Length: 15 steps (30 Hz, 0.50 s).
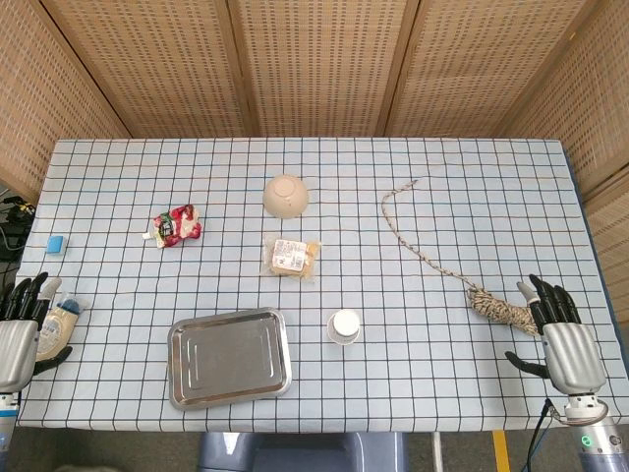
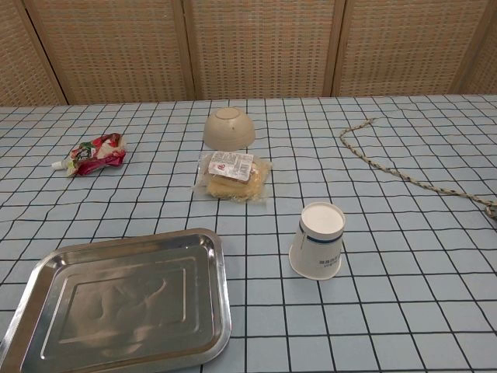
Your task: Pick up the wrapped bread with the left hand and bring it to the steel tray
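The wrapped bread, tan in clear film with a white label, lies flat mid-table just in front of an upturned bowl. The steel tray sits empty near the front edge, to the front left of the bread. My left hand hovers at the table's far left edge, fingers apart and holding nothing, well away from both. My right hand hovers at the far right edge, open, next to a rope bundle. Neither hand shows in the chest view.
An upturned beige bowl stands behind the bread. A white paper cup stands right of the tray. A red snack pouch lies left. A rope runs to a coiled bundle. A blue eraser and a small bottle lie far left.
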{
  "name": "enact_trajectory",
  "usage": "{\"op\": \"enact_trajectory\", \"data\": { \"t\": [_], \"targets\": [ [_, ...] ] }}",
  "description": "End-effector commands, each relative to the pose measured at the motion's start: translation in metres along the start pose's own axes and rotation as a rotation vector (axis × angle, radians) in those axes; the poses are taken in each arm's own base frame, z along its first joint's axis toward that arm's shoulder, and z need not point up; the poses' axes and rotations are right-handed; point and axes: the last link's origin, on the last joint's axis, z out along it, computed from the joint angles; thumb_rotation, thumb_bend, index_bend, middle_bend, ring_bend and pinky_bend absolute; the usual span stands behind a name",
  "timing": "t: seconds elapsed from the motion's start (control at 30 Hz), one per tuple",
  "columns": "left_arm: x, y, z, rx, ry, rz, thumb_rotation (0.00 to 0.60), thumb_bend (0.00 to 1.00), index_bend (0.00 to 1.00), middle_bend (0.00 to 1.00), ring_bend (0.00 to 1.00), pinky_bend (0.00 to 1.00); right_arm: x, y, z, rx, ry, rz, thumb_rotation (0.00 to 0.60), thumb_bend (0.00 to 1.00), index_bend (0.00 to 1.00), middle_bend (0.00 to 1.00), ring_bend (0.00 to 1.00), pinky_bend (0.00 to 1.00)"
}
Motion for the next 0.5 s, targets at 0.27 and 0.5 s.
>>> {"op": "enact_trajectory", "data": {
  "t": [0.27,0.5],
  "targets": [
    [-0.001,0.003,0.0,-0.012,-0.001,0.009,0.6,0.0,0.0,0.0,0.0,0.0,0.002,0.001,0.0,0.001,0.003,0.007,0.6,0.07,0.04,0.0,0.0,0.0],
    [0.005,0.015,0.016,-0.054,0.019,0.021,0.6,0.0,0.0,0.0,0.0,0.0,0.006,0.005,0.004,-0.02,0.013,0.025,0.6,0.07,0.04,0.0,0.0,0.0]
  ]
}}
